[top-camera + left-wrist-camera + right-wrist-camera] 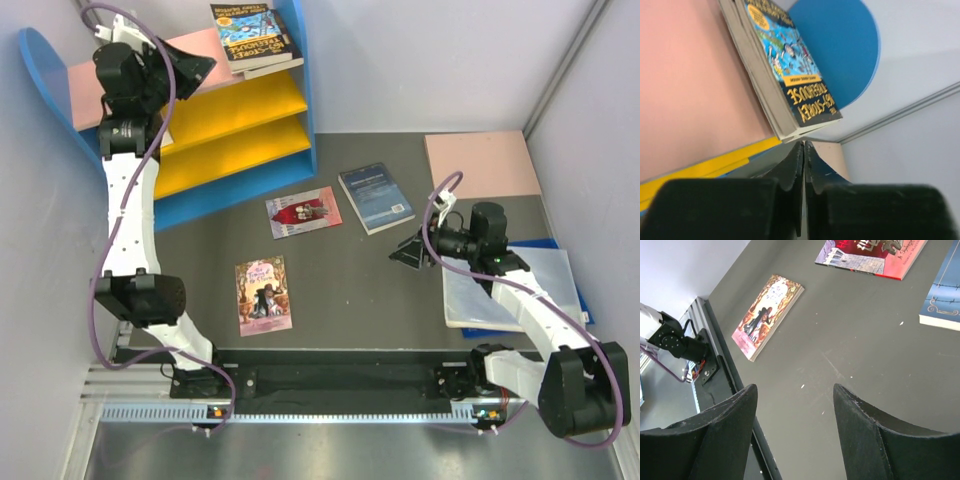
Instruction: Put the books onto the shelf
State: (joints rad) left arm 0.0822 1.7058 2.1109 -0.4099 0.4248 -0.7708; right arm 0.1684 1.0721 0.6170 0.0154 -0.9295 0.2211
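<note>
On the shelf (230,105) top two books (255,35) lie stacked; the pink book (264,294), red book (303,212) and navy book (375,197) lie on the table (350,290). Your left gripper (804,150) is pinched closed on nothing just beside the two, so back it off straight, without nudging them. Your right gripper (795,390) gapes empty near the navy book

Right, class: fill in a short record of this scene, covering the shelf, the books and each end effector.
shelf top: cartoon book stacked on a second book
yellow boards: one book partly seen
table: red-white book, navy book, pink-purple book, all flat and apart
left end effector: shut, empty, beside the shelf top
right end effector: open, empty, over the table
</note>
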